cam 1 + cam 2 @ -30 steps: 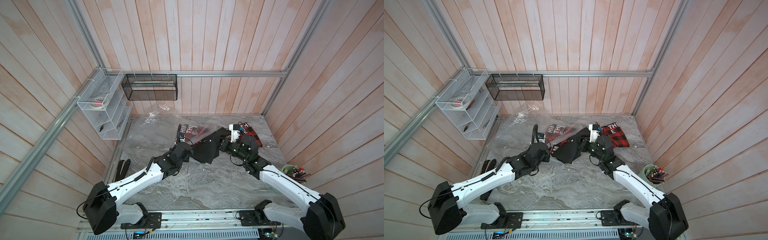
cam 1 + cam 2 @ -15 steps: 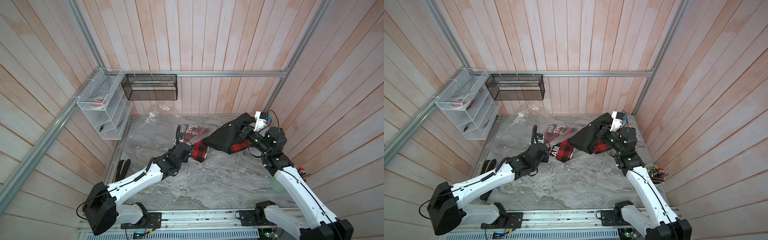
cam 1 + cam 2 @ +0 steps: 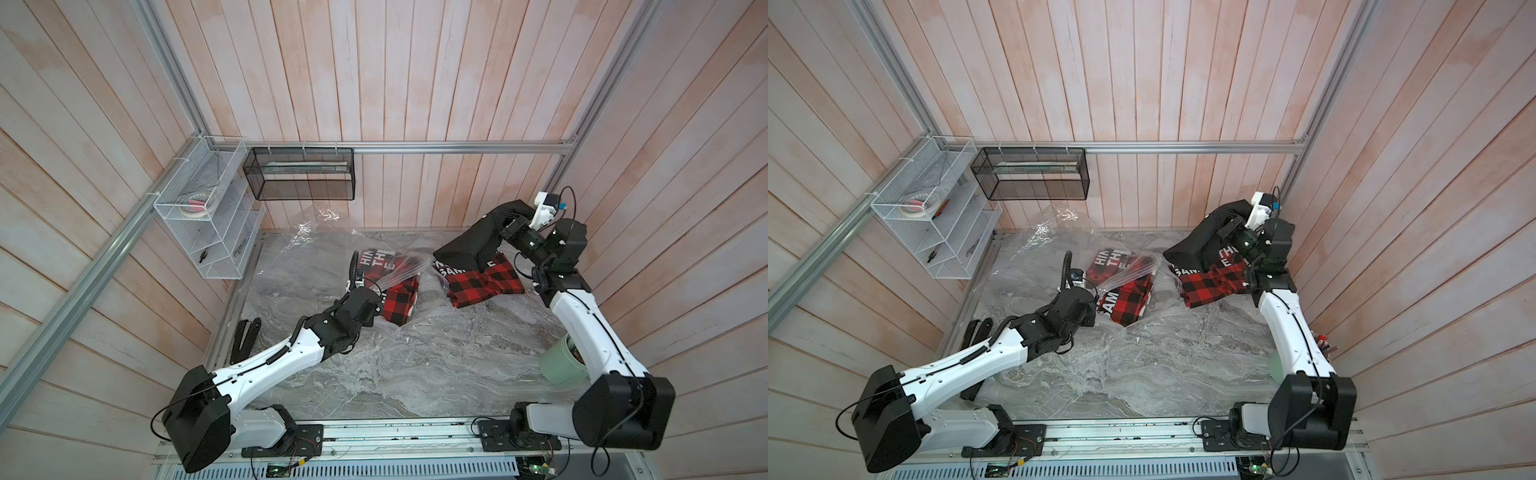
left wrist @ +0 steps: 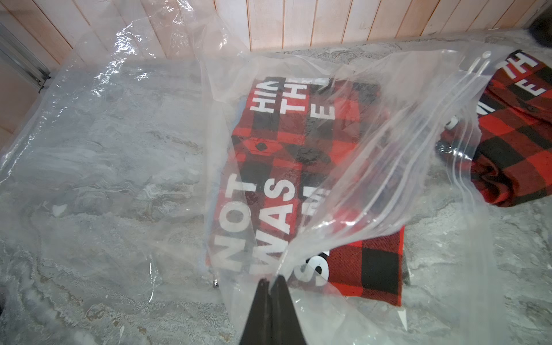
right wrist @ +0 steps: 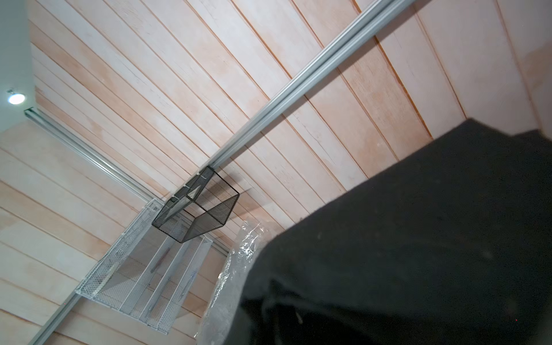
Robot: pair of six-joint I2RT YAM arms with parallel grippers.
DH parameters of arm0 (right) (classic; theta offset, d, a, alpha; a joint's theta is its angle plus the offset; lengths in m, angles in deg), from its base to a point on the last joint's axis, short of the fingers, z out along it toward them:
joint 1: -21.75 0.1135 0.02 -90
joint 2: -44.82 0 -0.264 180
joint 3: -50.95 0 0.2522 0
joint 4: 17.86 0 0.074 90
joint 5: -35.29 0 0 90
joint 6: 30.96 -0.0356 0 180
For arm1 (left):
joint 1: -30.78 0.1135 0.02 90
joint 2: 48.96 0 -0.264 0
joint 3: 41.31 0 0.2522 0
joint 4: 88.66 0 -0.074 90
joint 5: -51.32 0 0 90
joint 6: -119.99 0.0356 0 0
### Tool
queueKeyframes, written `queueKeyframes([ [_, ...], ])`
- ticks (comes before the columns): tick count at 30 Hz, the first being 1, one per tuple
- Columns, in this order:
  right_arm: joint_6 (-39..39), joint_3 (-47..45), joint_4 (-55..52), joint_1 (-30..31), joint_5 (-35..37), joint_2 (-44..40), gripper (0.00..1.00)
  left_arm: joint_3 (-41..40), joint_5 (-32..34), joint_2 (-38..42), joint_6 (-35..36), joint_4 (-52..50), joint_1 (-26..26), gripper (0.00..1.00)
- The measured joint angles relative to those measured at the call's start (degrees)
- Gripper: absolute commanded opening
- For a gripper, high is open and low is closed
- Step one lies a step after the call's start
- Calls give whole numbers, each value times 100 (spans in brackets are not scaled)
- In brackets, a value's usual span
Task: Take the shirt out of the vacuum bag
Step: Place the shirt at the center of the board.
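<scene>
one shirt (image 3: 467, 247) lifted, right pincer (image 3: 507, 221) half hidden

The bag (image 4: 119, 134) is clear, glossy plastic, crinkled and catching highlights. The shirt (image 4: 373, 268) inside it is matt woven cloth in red-and-black check, with flat white print. The black cloth (image 5: 418, 239) looks matt and faintly fuzzy. The worktop (image 3: 415, 374) is grey, veined like stone, with a dull sheen. The walls (image 3: 374, 83) are pale wood planks; the rail (image 3: 457, 146) is brushed metal. The rack (image 3: 208, 232) is white wire mesh, the basket (image 3: 299, 183) black mesh.
</scene>
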Motion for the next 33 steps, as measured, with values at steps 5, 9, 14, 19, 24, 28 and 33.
queueKeyframes([
  [5,-114,264,326,-87,2,949,0,-63,4,68,-13,-20,4,0],
  [9,-240,343,658,-118,48,1473,0,-109,20,98,-15,-33,4,0],
  [14,-444,323,1357,-118,92,2026,0,-166,20,107,-15,-35,33,0],
  [19,-474,-74,2076,-116,131,2411,0,-170,20,109,-13,-33,42,0],
  [24,-424,-826,2568,-118,339,2518,0,-170,20,109,-13,-33,46,0],
  [28,-428,-1700,3106,-131,651,2426,0,-170,17,109,-9,-33,57,0],
  [33,-428,-2763,3515,-138,1202,1965,0,-170,13,116,17,-35,74,0],
])
